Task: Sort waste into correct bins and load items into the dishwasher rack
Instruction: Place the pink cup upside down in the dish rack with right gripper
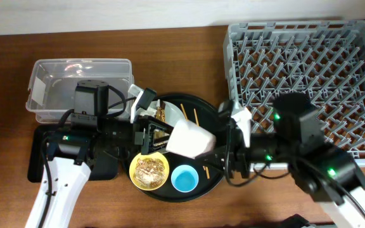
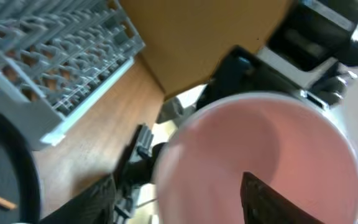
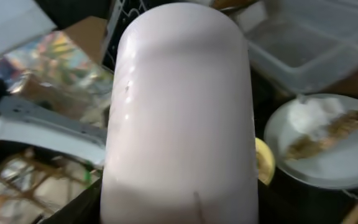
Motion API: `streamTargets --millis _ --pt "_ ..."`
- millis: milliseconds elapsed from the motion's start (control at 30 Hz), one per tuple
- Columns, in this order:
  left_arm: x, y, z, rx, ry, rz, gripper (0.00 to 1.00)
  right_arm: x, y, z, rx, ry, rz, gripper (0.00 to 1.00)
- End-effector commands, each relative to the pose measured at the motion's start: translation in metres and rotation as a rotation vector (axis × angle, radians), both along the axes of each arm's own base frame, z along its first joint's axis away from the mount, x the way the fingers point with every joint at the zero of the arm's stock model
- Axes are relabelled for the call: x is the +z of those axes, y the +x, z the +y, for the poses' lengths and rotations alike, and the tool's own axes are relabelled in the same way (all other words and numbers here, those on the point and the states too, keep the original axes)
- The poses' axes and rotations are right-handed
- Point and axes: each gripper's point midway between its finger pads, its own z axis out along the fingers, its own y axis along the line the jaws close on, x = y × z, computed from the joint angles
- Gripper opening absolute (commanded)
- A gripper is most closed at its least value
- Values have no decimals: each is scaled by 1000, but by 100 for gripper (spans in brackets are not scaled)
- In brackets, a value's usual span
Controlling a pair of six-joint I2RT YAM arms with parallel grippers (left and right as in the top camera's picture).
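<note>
The pink cup point(image 1: 192, 140) hangs tilted above the round black tray point(image 1: 211, 117), between my two grippers. My right gripper point(image 1: 220, 151) is shut on the cup's body; in the right wrist view the cup point(image 3: 179, 112) fills the space between the fingers point(image 3: 179, 208). My left gripper point(image 1: 162, 136) is at the rim, one finger inside and one outside point(image 2: 179, 202), with gaps to the wall point(image 2: 253, 143), so it is open. The yellow bowl point(image 1: 149, 171) holds food scraps. The blue cup point(image 1: 184, 179), plate point(image 3: 328, 143) and chopsticks point(image 1: 189, 114) are on the tray.
The grey dishwasher rack point(image 1: 309, 69) stands at the back right. The clear box point(image 1: 81, 88) is at the back left, with the flat black tray point(image 1: 40, 161) in front of it under my left arm. A shiny wrapper point(image 3: 55, 56) lies on the plate.
</note>
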Motion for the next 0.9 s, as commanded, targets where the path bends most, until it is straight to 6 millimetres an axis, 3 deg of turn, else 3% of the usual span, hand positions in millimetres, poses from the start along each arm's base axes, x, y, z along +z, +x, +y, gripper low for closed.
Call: streamTargets --millis 0,33,100,233,333,433,533,633,667,767,867 --pt "-28 27 11 172 187 -34 74 -9 16 -40 -312 -149 -24 47" --pt "-41 34 18 232 264 -24 75 -15 18 -53 -389 -189 -8 47" --pt "-70 44 37 346 436 16 76 -39 23 -104 -692 -334 76 46" --pt "-84 41 47 377 514 59 77 -70 25 -153 -948 -535 166 40" --pt "-86 38 47 373 522 78 77 -92 35 -158 -962 -656 220 40" --pt "-88 35 48 368 529 94 77 -131 55 -176 -1007 -806 384 40" --pt "-88 34 48 367 531 97 77 -166 59 -163 -797 -779 588 40" --pt "-90 36 50 379 547 94 77 -192 65 -177 -808 -816 717 40" --pt "-91 36 51 381 549 94 77 -199 64 -173 -768 -828 743 40" --pt "-91 36 51 381 549 94 77 -207 58 -173 -749 -857 793 40" --pt "-91 36 51 381 549 93 77 -200 63 -173 -762 -841 762 35"
